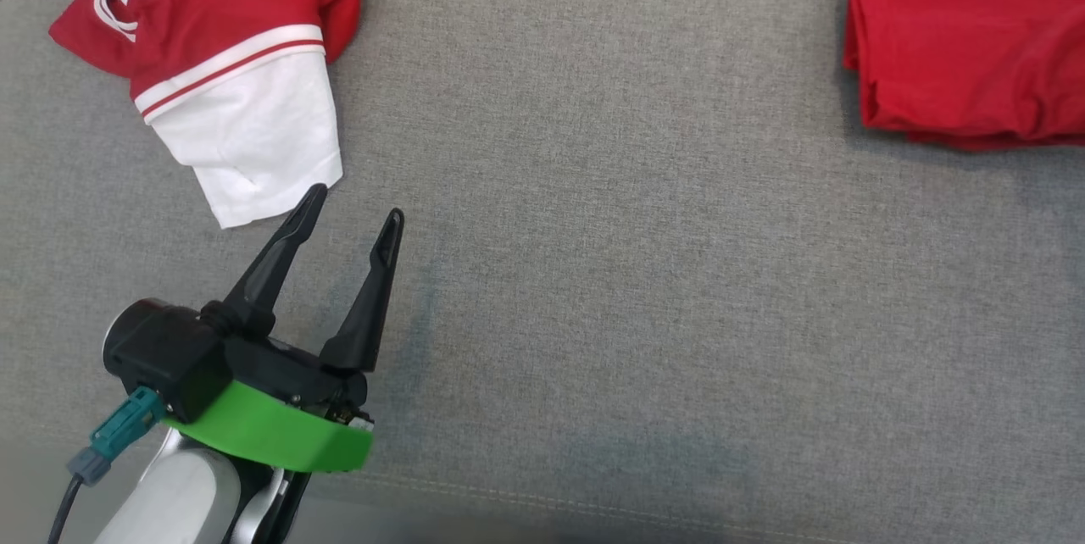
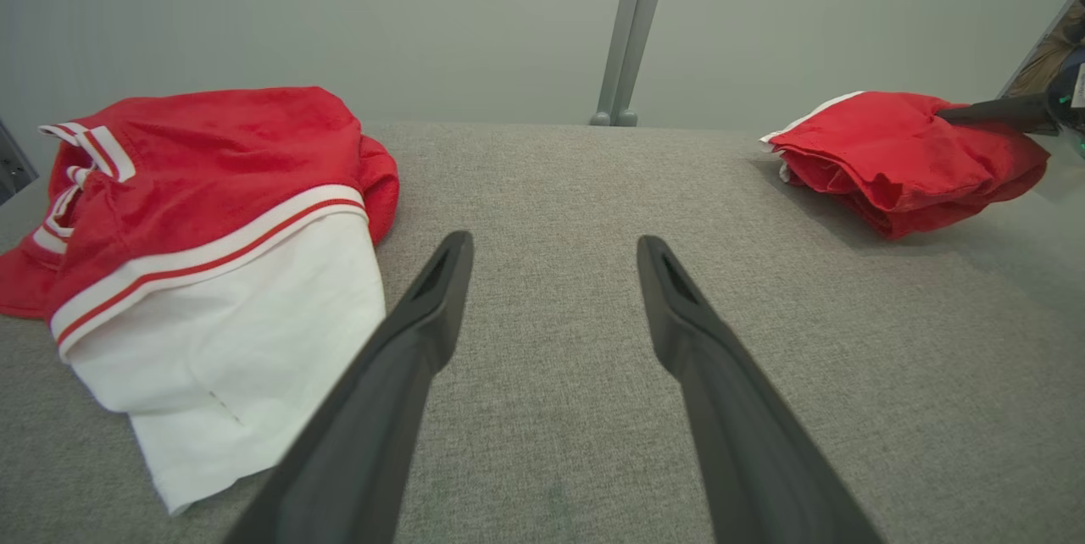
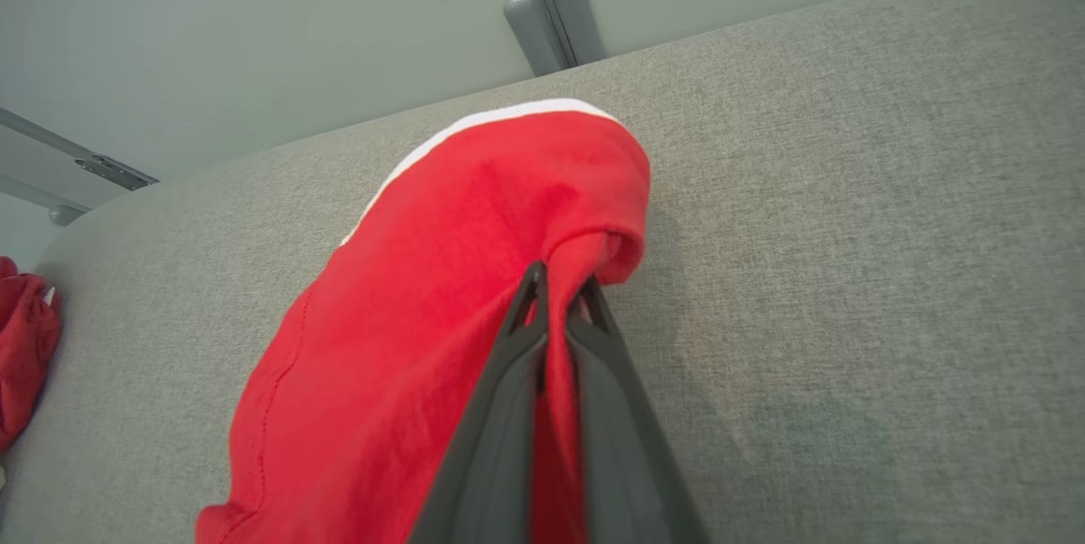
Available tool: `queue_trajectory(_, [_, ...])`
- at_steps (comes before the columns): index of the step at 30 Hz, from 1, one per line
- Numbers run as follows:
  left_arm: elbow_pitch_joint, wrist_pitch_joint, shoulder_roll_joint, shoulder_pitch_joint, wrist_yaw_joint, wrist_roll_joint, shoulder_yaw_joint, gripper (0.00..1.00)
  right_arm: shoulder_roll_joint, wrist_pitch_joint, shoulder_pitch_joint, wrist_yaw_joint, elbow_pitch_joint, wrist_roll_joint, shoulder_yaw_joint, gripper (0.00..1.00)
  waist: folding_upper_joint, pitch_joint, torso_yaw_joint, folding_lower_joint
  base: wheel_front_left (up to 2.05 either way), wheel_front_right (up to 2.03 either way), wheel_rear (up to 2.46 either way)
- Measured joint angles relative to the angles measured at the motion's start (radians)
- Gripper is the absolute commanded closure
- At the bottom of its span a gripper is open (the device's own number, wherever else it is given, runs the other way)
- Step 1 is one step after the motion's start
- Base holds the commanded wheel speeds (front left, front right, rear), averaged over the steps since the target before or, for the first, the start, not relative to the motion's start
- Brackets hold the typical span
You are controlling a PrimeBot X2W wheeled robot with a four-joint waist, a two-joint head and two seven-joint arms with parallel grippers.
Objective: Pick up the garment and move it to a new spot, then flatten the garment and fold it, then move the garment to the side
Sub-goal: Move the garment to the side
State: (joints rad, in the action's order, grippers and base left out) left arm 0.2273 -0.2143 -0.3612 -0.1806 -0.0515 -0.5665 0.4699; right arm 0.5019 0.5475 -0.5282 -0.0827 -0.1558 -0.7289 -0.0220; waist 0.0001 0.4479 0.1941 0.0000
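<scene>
The folded shirt (image 1: 966,36) lies at the grey table's (image 1: 636,290) right side, pinched in the closed right gripper (image 3: 559,283); only finishing the move aside and release seem left. The left gripper (image 1: 354,205) gapes empty beside a crumpled shirt (image 1: 212,27).

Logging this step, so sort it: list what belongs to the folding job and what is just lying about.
In the job: folded red garment, pinched in the shut right gripper.

Lying about: crumpled white-sleeved jersey; open left gripper close beside it, holding nothing; grey metal post behind.
</scene>
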Motion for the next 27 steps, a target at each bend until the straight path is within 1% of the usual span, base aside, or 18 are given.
queue_trajectory(3, [0.019,0.004,0.0,-0.017,0.007,0.008,-0.002,0.0,0.038,0.012,-0.025,-0.003,-0.025,0.023,-0.008,1.0,0.0,0.032,-0.003,0.0,0.0,0.0,0.0])
queue_trajectory(4, [0.023,0.004,0.0,-0.022,0.007,0.008,-0.003,0.0,0.047,0.014,-0.034,-0.009,-0.031,0.028,-0.012,1.0,0.0,0.042,-0.004,0.0,0.0,0.0,0.0])
queue_trajectory(9, [0.04,0.013,-0.007,-0.034,0.007,0.012,-0.016,0.0,0.097,0.026,-0.086,-0.013,-0.051,0.065,-0.016,1.0,0.0,0.089,-0.011,0.0,0.0,0.0,0.0])
queue_trajectory(15, [0.043,0.017,-0.011,-0.046,0.007,0.018,-0.02,0.0,0.198,0.034,-0.122,-0.016,-0.089,0.128,-0.037,1.0,0.0,0.132,-0.028,0.0001,0.0,0.0,0.0])
queue_trajectory(17, [0.043,0.017,-0.013,-0.046,0.007,0.018,-0.021,0.0,0.22,0.034,-0.128,-0.016,-0.099,0.145,-0.042,1.0,0.0,0.142,-0.035,0.0001,0.0,0.0,0.0])
queue_trajectory(22, [0.043,0.02,-0.026,-0.046,0.007,0.018,-0.021,0.0,0.268,0.002,-0.13,-0.017,-0.125,0.212,-0.045,1.0,0.0,0.159,-0.053,0.0,0.0,0.0,0.0])
queue_trajectory(27, [0.049,0.029,-0.032,-0.047,0.007,0.018,-0.026,0.0,0.291,-0.022,-0.128,-0.025,-0.155,0.246,-0.049,1.0,0.0,0.171,-0.065,0.0,0.0,0.0,0.0])
